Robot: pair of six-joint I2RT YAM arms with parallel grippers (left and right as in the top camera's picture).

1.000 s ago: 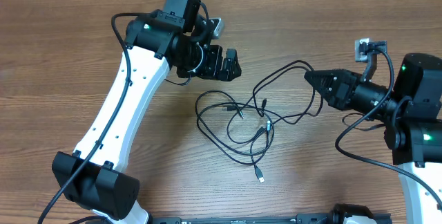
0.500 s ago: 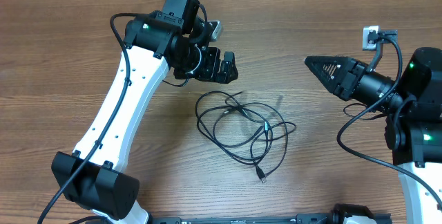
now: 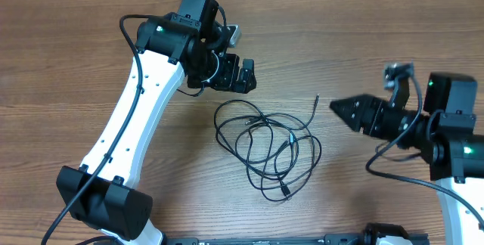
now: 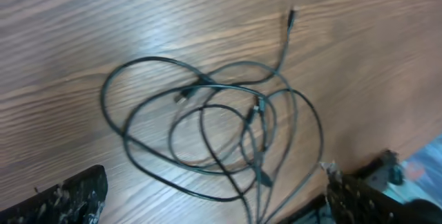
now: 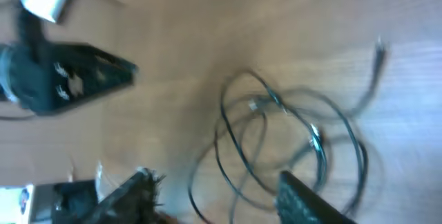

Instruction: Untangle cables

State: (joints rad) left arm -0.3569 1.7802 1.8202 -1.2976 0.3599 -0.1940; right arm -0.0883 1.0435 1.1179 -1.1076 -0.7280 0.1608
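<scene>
While the wooden table (image 3: 76,63) fills the overhead view from edge to edge, the white left arm (image 3: 140,109) reaches from the near-left corner toward the far edge. Its left gripper (image 3: 246,75) hangs above the wood, left of the table's middle. From the right edge, the right arm (image 3: 450,128) points its right gripper (image 3: 344,110) toward the centre.

In the left wrist view the left fingers (image 4: 72,195) stand spread wide with nothing between them. The right fingers (image 5: 131,193), blurred in the right wrist view, are also parted and hold nothing.

The cables (image 3: 281,150) lie loose near the middle of the table, between the two grippers and touched by neither, in thin black overlapping loops. One free end (image 3: 316,97) strays from the pile toward the far edge. A small plug (image 3: 286,193) lies at the side of the pile nearest the near edge.
</scene>
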